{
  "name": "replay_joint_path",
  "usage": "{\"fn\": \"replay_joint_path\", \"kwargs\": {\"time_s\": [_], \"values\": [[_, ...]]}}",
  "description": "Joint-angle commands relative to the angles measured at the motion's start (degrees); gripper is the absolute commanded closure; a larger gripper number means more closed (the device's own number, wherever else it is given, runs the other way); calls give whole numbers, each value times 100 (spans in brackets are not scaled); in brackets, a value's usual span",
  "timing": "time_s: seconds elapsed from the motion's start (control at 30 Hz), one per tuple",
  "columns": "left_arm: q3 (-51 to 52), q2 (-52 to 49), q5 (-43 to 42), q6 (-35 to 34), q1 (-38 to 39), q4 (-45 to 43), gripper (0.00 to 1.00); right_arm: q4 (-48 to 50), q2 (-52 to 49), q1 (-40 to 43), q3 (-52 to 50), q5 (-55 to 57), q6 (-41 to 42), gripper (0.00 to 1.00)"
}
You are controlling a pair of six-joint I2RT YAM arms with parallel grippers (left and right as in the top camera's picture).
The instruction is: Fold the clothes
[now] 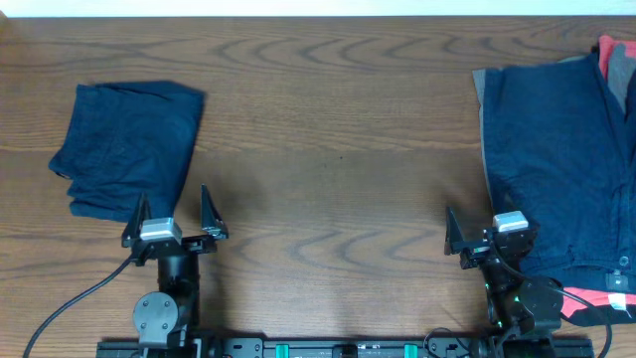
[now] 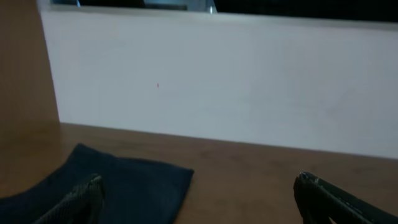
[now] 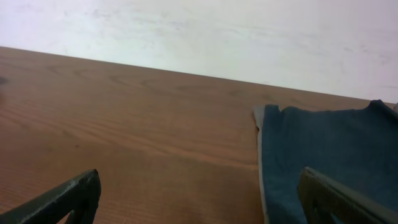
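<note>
Navy shorts point(image 1: 129, 147) lie lengthwise, near-to-far.

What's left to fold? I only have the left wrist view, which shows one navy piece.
Observer: A pile of clothes lies spread on the table's right side, navy shorts on top.
Operator: Other colours?
Observer: A coral-red garment and a grey garment peek out beneath.
Operator: Right gripper busy?
Observer: No, the right gripper is open and empty at the pile's near left corner.
</note>
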State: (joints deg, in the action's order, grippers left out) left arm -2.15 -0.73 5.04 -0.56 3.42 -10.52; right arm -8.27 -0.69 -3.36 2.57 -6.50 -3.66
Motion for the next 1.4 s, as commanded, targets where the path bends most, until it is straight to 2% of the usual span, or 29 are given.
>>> {"fn": "replay_joint_path", "kwargs": {"time_s": [0.0, 0.13, 0.27, 1.37], "values": [[195, 63, -157, 116, -31, 133, 2, 9, 37, 33, -24, -37, -92, 1], [195, 63, -162, 118, -31, 592, 2, 11, 37, 33, -24, -37, -92, 1], [192, 63, -162, -76, -31, 1438, 2, 9, 37, 33, -24, -39, -92, 1], [190, 50, -162, -76, -31, 1440, 2, 9, 37, 33, -24, -37, -92, 1]]}}
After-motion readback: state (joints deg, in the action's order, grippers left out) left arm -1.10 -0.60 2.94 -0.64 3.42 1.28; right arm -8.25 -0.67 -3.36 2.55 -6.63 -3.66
